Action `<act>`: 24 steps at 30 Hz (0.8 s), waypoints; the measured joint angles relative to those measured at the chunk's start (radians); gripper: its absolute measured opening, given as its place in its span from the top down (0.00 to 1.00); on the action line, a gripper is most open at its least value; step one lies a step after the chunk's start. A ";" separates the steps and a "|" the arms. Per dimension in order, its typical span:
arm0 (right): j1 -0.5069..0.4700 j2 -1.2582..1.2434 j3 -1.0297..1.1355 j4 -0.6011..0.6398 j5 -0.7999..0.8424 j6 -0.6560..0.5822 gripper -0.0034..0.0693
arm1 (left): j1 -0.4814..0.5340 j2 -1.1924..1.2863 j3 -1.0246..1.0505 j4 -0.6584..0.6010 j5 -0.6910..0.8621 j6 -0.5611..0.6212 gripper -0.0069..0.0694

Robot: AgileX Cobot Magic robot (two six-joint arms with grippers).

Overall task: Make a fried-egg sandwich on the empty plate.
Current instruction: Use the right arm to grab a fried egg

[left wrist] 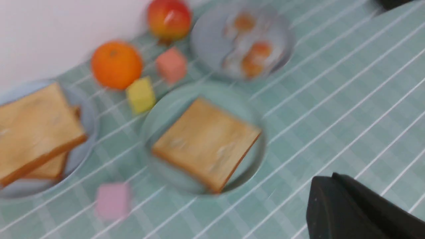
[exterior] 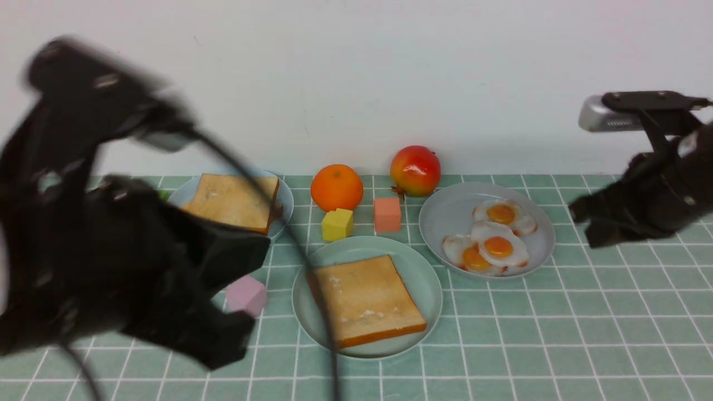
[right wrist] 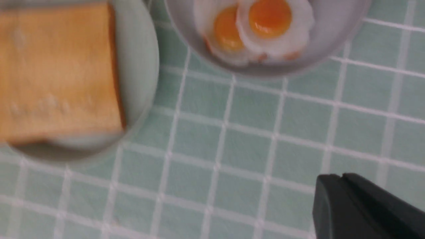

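- One toast slice (exterior: 365, 301) lies on the mint-green plate (exterior: 430, 278); the fried eggs (exterior: 498, 247) sit on the grey plate (exterior: 445, 211).
- The right gripper (exterior: 585, 223), pinched and empty, hangs nearer, with the eggs to its left; the left gripper (left wrist: 335, 186) is closed and empty.

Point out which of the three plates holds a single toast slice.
The mint-green plate, front centre. The pale-blue plate carries stacked toast; the grey plate carries three fried eggs.
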 joint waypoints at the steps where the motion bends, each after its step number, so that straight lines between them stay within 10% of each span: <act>1: -0.033 0.068 -0.043 0.085 0.008 -0.046 0.87 | 0.000 -0.033 0.023 -0.004 -0.041 -0.013 0.93; 9: -0.158 0.415 -0.277 0.383 0.092 -0.166 0.63 | 0.000 -0.140 0.054 -0.006 -0.183 -0.039 0.93; 17: -0.168 0.649 -0.489 0.404 0.115 -0.166 0.31 | 0.000 -0.141 0.056 -0.006 -0.190 -0.043 0.93; 24: -0.168 0.728 -0.562 0.430 0.118 -0.167 0.28 | 0.000 -0.141 0.056 -0.006 -0.190 -0.050 0.93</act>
